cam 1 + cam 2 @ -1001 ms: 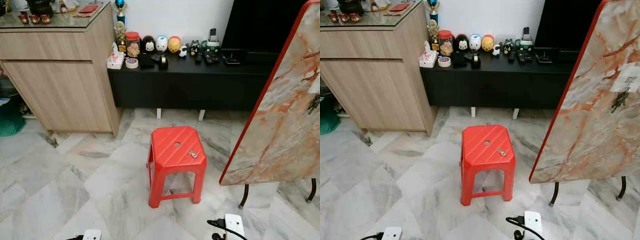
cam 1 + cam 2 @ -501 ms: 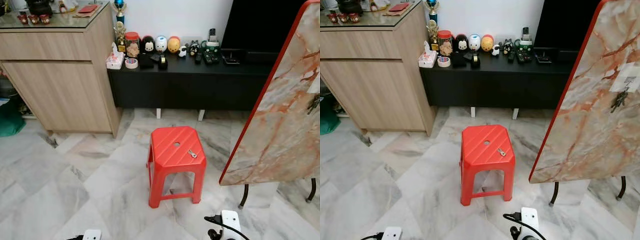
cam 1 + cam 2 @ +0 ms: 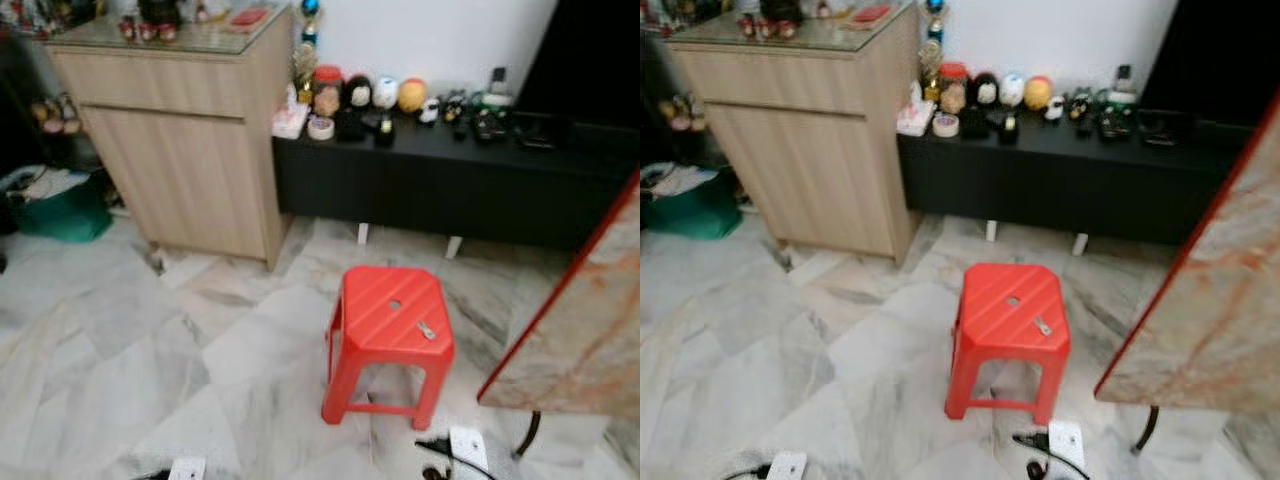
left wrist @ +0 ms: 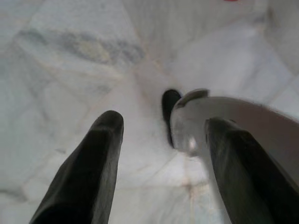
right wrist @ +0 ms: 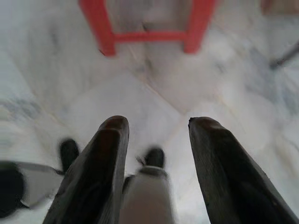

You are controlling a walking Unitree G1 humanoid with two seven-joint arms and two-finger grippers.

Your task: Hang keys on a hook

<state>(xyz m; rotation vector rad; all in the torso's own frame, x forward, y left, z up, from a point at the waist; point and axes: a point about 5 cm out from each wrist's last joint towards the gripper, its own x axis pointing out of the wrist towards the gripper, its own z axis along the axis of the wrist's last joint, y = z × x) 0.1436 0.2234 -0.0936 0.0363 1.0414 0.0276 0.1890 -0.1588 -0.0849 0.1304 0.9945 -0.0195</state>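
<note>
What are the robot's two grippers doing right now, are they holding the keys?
Left gripper: open, holding nothing, hanging over the floor.
Right gripper: open, holding nothing.
The keys lie on the red stool.

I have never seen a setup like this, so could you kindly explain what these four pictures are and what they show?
The pictures come from a walking humanoid robot with two arms. The two wide ones are its head camera's two eyes, looking down into a room, slightly blurred. In them a red plastic stool stands on a marble floor, and a small set of keys lies on its seat. Those keys are what it must hang on a hook. Behind stand a wooden cabinet and a black low bench with figurines; a marble-patterned board leans at the right.

The other two pictures come from wrist cameras. Each looks along a two-fingered tool: the left tool and the right tool. Both are open, hold nothing and point at the floor.
</note>
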